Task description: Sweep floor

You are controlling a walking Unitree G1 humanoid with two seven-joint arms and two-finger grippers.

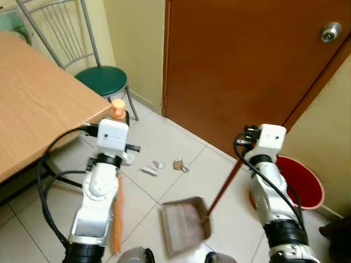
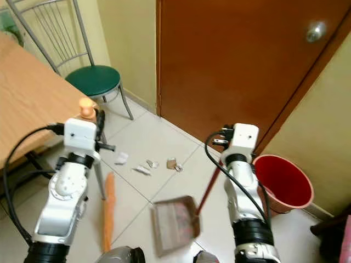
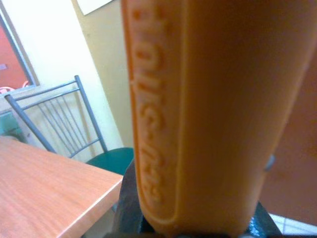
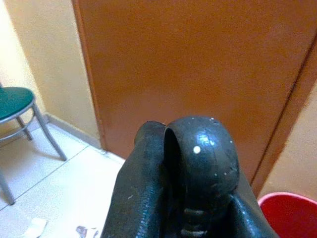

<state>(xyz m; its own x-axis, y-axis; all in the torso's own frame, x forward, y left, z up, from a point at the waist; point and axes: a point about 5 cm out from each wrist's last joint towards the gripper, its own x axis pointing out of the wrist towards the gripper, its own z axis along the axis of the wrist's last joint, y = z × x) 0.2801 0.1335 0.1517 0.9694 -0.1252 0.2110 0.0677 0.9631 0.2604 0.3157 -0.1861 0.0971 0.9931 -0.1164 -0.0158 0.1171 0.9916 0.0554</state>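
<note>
On the pale tiled floor (image 1: 164, 139) before the brown door (image 1: 236, 66), a few scraps of litter (image 1: 164, 165) are scattered, lying between the two arms and just beyond the dustpan (image 1: 184, 223). The dustpan is hung just above the tiles, its mouth turned toward the scraps, and its long reddish handle (image 1: 226, 183) is slanted up to the right gripper (image 4: 190, 168). In the right wrist view the dark rounded end of that handle is seen pinched between the black fingers (image 4: 136, 198), so the right pincer is pressed onto the dustpan handle. The left gripper (image 3: 198, 225) is closed around the orange broom handle (image 3: 208, 109), whose raised lettering is seen close up in the left wrist view; its knobbed tip (image 1: 118, 108) is seen above the left wrist in the eye views. The orange broom head (image 2: 108, 211) is set on the floor beside the left arm, near the scraps but apart from them. A wooden table (image 1: 38, 104) is seen at the robot's left, with a green-seated metal chair (image 1: 101, 79) beyond it near the wall. A red bucket (image 2: 282, 182) is stood at the right, close to the door frame.
</note>
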